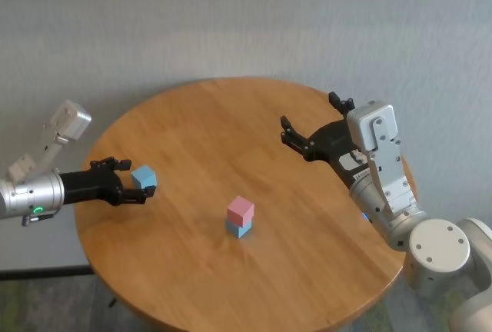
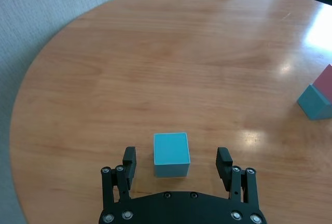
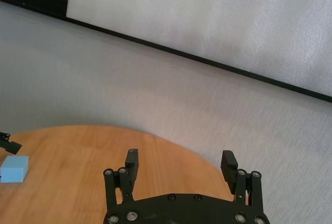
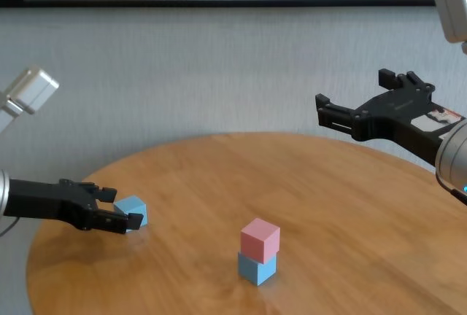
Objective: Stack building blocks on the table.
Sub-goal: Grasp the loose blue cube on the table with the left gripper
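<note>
Round wooden table point(image 1: 231, 132) against a grey wall. Near its middle, pink block point(image 1: 241, 209) sits on a blue block point(image 1: 239, 228). Left gripper point(image 2: 176, 164) low at the table's left side, jaws apart around a second blue block point(image 2: 171, 154), not clamped. Right gripper point(image 1: 315, 121) raised above the right side, jaws apart, empty.

Surface point(image 1: 231, 132): wood-grain top, honey-brown, smooth, semi-gloss, glare patches.
Blue block point(image 2: 171, 154): matt, smooth faces.
Pink block point(image 1: 241, 209) on second blue block point(image 1: 239, 228): both matt.
Left tool point(image 2: 176, 164), right tool point(image 3: 180, 166): black matt plastic, bright metal screws.
Wall point(image 1: 231, 32): pale, fine rough texture.
</note>
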### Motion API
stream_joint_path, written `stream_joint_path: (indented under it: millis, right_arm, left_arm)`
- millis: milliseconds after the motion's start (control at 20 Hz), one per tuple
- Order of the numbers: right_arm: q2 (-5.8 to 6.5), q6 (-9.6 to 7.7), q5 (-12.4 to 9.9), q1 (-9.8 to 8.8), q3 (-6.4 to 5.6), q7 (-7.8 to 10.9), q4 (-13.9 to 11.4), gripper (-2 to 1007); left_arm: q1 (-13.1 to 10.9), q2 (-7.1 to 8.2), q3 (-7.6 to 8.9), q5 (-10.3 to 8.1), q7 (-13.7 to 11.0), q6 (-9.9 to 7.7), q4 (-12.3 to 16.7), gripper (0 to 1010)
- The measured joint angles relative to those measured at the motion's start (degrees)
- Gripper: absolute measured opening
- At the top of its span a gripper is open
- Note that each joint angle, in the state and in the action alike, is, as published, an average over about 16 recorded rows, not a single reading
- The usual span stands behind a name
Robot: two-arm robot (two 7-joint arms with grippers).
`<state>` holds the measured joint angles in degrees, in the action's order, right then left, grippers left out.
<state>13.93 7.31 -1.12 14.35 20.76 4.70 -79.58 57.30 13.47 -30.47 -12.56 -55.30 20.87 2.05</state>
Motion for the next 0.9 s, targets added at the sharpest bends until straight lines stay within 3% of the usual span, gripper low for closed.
stream_joint_path:
  millis: [900]
  right_arm:
    - [0.00,0.00,0.0,0.00,0.00,0.00,0.0,1005]
  left_arm:
    - [-1.4,0.79,0.17,-0.31,0.3,-1.32,3.0,981]
